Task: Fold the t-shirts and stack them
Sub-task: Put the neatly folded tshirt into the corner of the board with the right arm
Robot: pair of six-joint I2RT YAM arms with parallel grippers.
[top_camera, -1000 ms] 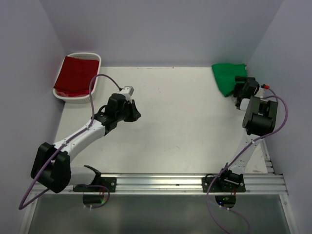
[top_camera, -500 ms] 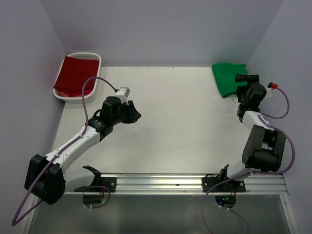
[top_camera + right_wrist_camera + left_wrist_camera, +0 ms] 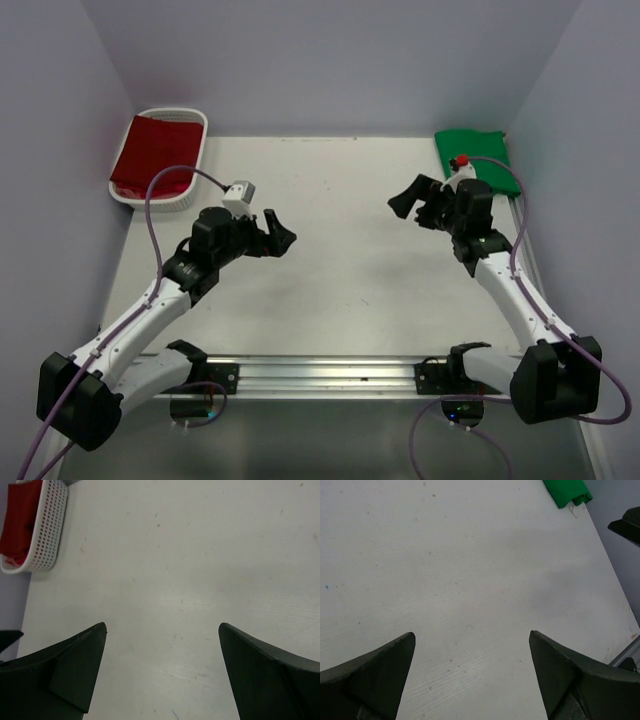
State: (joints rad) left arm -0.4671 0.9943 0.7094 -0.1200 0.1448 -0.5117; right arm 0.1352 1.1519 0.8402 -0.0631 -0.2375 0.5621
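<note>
Bright green cloth t-shirt (image 3: 482, 147) lay folded at far-right worktop (image 3: 350, 275) corner; dark red cloth t-shirt (image 3: 155, 152) sat in white slatted plastic basket (image 3: 203, 128). Left end effector (image 3: 281, 240), right end effector (image 3: 410, 200): both spread wide, empty. Judged half done; red fold, stacking left.

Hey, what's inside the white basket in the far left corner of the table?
A dark red t-shirt lies in the white basket, covering nearly all of its floor. Whether anything sits beneath the shirt cannot be seen, because the cloth hides it.
</note>
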